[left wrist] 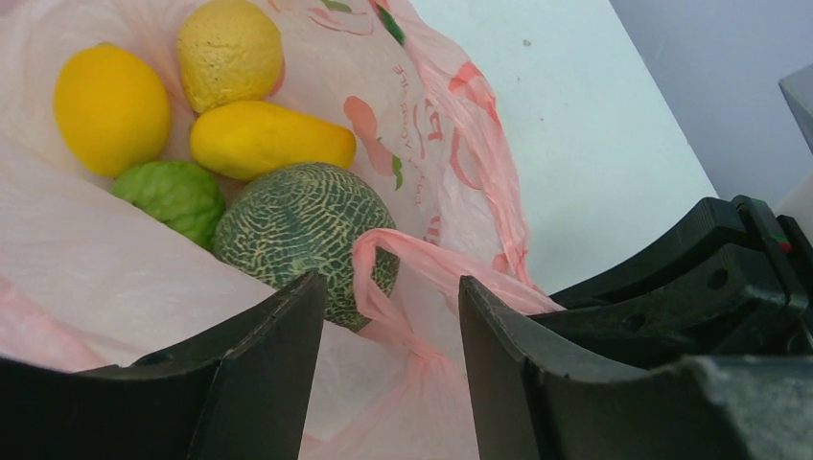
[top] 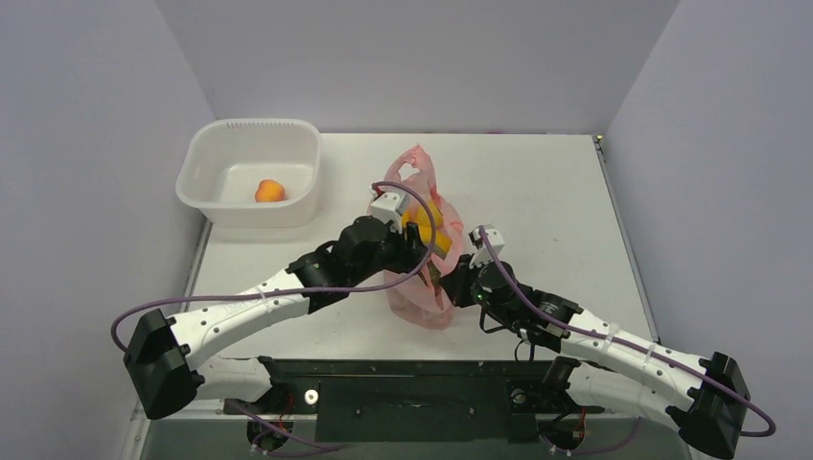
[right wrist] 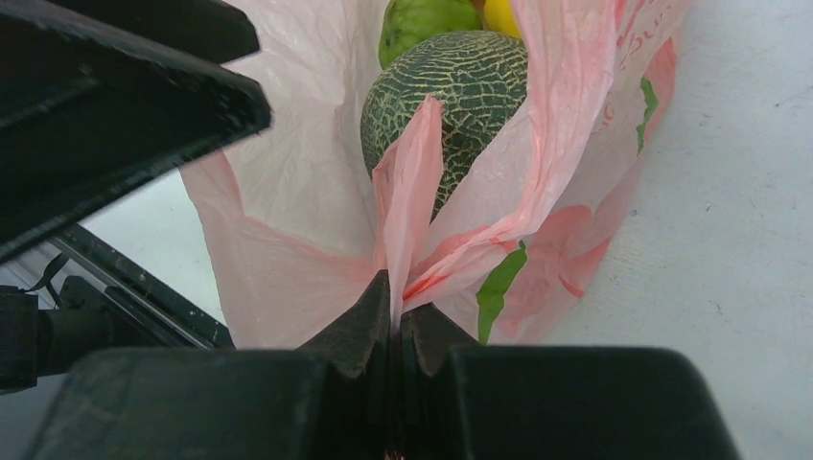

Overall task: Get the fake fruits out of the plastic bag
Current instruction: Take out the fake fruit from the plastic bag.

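The pink plastic bag (top: 427, 307) lies mid-table with its mouth open. In the left wrist view the bag (left wrist: 451, 144) holds a dark green netted melon (left wrist: 297, 230), a lime-green fruit (left wrist: 173, 196), a smooth yellow one (left wrist: 110, 107), a rough yellow one (left wrist: 228, 53) and a long yellow one (left wrist: 268, 139). My left gripper (left wrist: 388, 287) is open at the bag's mouth, its jaws either side of a twisted handle strip, close to the melon. My right gripper (right wrist: 395, 299) is shut on a fold of the bag's edge, with the melon (right wrist: 460, 96) just beyond. One orange fruit (top: 269, 192) lies in the basin.
A white plastic basin (top: 206, 158) stands at the back left of the table. The left gripper (top: 422, 251) and the right gripper (top: 451, 283) are close together at the bag. Grey walls enclose the table on three sides.
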